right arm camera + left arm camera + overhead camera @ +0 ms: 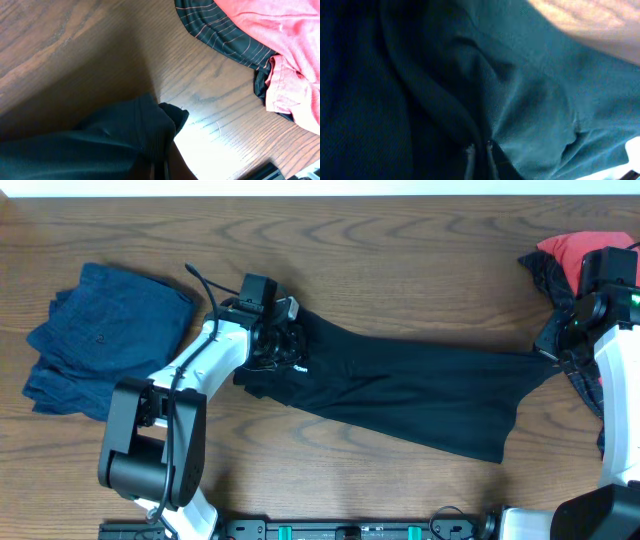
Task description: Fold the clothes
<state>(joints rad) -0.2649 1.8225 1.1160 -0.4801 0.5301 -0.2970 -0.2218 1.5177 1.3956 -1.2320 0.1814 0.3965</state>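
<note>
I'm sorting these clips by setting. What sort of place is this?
Likely a robotics lab bench rather than a home: two robot arms work at a wooden table, with a black shirt stretched out, and a navy pile and a red garment set aside.

The shirt [400, 385] stretches across the frame's middle on the worktop [400, 260], a folded garment [100, 340] at left, a heap of clothes [565, 255] upper right.

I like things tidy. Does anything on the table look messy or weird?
The black shirt lies slanted and bunched into a long strip. The red garment sits crumpled at the far right edge.
</note>
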